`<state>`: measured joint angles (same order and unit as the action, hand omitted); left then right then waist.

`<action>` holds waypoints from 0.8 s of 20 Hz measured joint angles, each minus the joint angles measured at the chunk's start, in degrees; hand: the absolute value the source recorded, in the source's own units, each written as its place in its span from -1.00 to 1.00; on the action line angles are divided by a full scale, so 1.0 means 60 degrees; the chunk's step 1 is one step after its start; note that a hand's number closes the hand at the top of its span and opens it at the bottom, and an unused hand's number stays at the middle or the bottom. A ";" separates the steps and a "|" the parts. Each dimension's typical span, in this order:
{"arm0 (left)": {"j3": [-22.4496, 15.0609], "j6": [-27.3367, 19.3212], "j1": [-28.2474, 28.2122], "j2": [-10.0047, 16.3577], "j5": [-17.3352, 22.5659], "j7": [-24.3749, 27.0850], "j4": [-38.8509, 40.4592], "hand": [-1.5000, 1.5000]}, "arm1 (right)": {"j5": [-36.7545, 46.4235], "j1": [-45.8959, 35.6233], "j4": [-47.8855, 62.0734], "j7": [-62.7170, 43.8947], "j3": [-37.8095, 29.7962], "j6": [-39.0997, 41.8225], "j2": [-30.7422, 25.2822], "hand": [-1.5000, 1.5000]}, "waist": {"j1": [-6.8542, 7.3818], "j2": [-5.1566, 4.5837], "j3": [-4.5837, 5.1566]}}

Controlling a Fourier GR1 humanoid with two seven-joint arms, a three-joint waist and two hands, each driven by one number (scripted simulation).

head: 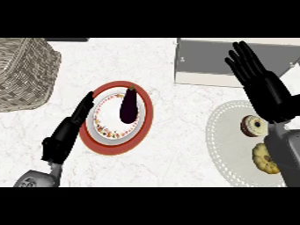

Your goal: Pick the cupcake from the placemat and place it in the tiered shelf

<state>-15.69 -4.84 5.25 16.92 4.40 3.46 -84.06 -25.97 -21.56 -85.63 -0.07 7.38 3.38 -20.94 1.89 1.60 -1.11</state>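
Observation:
A cupcake (253, 126) with a brown rim and pale centre lies on the white round placemat (227, 136) at the right. My right hand (262, 85) is held above and behind it, fingers straight and spread, reaching over the front edge of the white tiered shelf (207, 57) at the back right. My right forearm crosses the placemat and covers part of it. My left hand (67, 132) rests open at the left, fingers pointing up beside a red-rimmed plate.
A dark eggplant (129, 106) lies on a flowered plate (107, 129) with a red rim at centre-left. A woven wicker basket (16, 72) fills the back left corner. A yellowish squash (265, 159) sits on the placemat near the cupcake.

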 measured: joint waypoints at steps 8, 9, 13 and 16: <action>0.1286 -0.0710 -0.1101 0.0010 0.0913 -0.1052 0.0648 0.00 | 0.1912 0.2017 0.0898 0.0140 -0.2116 -0.2010 -0.2340 1.00 | -0.0986 -0.0295 0.0215; 0.1407 -0.0741 -0.1125 -0.0044 0.1077 -0.1171 0.0656 0.00 | 0.2060 0.2351 0.1248 -0.0044 -0.2377 -0.2351 -0.2493 1.00 | -0.1020 -0.0304 0.0201; 0.1719 -0.0595 -0.0986 -0.0061 0.1586 -0.1748 0.0788 0.00 | 0.2040 0.3737 0.1863 0.0341 -0.3346 -0.3007 -0.2490 -1.00 | -0.0889 -0.0248 0.0158; 0.1882 -0.0459 -0.0675 -0.0040 0.1797 -0.2217 0.0963 0.00 | 0.1991 0.4758 0.1611 0.0997 -0.3688 -0.2746 -0.2410 -1.00 | -0.0710 -0.0230 0.0156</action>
<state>-4.40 -7.59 1.21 16.68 15.18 -9.85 -78.28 -14.03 6.99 -75.96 5.91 -14.75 -13.10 -35.40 -2.37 0.22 -0.18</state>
